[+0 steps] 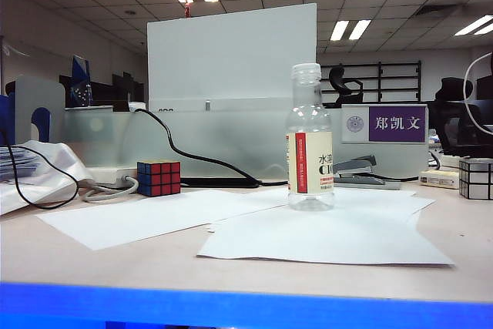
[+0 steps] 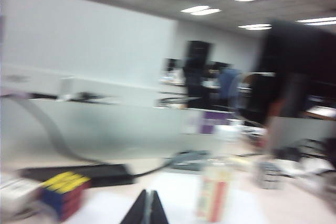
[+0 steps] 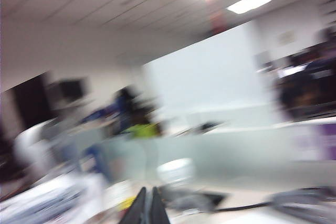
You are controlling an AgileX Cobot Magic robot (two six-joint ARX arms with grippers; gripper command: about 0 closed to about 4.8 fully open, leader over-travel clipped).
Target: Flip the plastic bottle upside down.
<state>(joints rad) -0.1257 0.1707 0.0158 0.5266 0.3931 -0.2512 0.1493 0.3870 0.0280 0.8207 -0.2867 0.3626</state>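
The plastic bottle (image 1: 310,140) stands upright on white paper (image 1: 323,236) in the middle of the desk, cap up, its cream label with a red stripe facing the exterior camera. No arm shows in the exterior view. In the blurred left wrist view my left gripper (image 2: 147,209) is shut and empty, its dark tips together, and the plastic bottle (image 2: 216,190) stands a short way off to one side of it. My right gripper (image 3: 148,206) is also shut with nothing in it; that view is too smeared to make out the bottle.
A Rubik's cube (image 1: 159,178) sits left of the bottle beside a black cable (image 1: 192,156) and a power strip. A stapler (image 1: 356,171) and a silver cube (image 1: 475,178) lie to the right. A frosted partition (image 1: 231,113) closes the back.
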